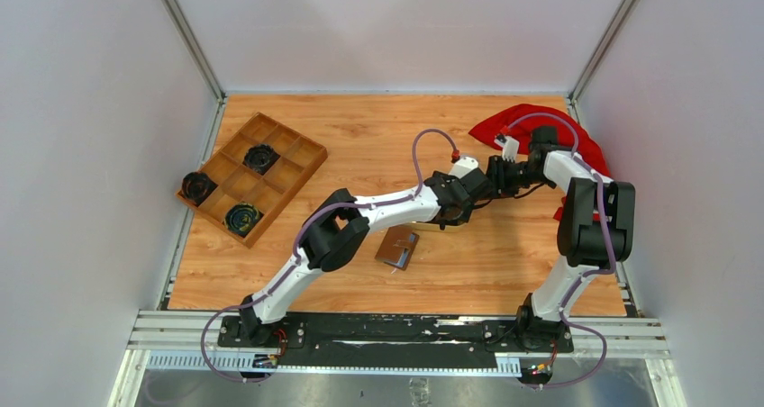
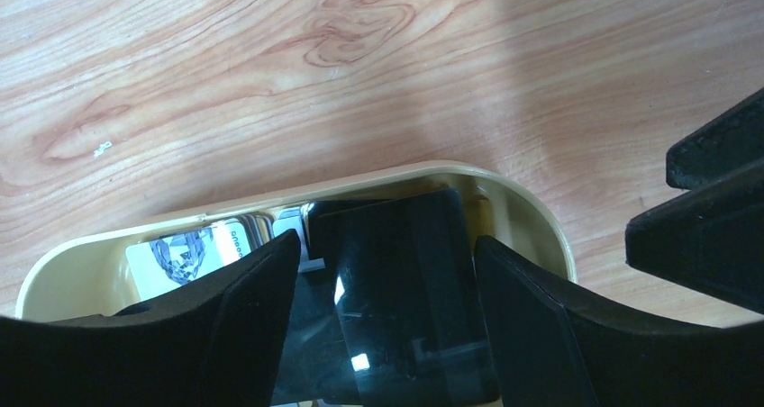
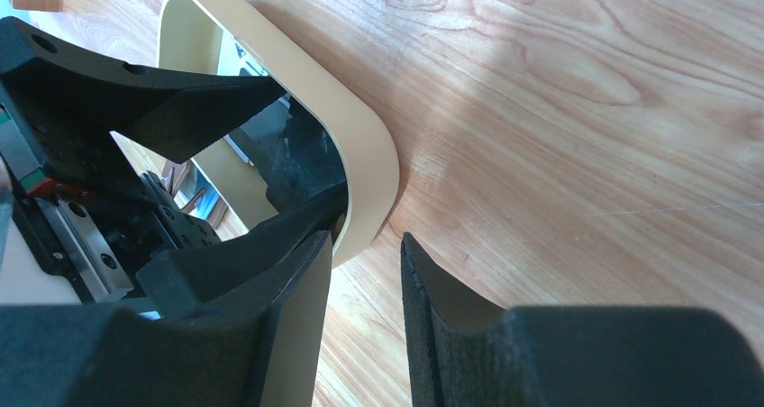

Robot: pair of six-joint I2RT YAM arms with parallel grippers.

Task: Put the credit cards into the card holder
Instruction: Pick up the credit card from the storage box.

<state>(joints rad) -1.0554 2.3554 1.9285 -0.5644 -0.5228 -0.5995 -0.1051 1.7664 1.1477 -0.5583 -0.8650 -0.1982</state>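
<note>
Room: grey walls (image 1: 90, 155) close in a wood-grain counter (image 1: 504, 263) on three sides.
Tray: a wooden tray (image 1: 290, 149) with compartments lies at the far left of the counter. Three of its compartments each hold a black round part (image 1: 260, 158).
Cloth: a red cloth (image 1: 504, 128) is bunched at the far right, partly under the right arm.
Card holder: the card holder (image 1: 397, 248) lies open on the counter in front of the left arm's forearm. It is well apart from both sets of fingers.
Dish: an oval tan dish (image 2: 532, 213) sits on the counter, and from above the two wrists hide it.
Black card: the black card (image 2: 405, 281) is inside the dish, glossy and tilted, between the left fingers.
Pale card: a whitish card (image 2: 180, 256) with dark print lies flat in the dish's other end, beside the black card.
Left fingers: the left fingers (image 2: 243, 326) reach down into the dish, spread wide to either side of the black card. The card's edges are at or against their inner faces. Whether they grip it I cannot tell.
Right fingers: the right fingers (image 3: 450, 335) are partly apart, with bare counter showing through the gap. Their tips are just beside the dish's rounded end, facing the left fingers, and nothing is seen pinched between them.
</note>
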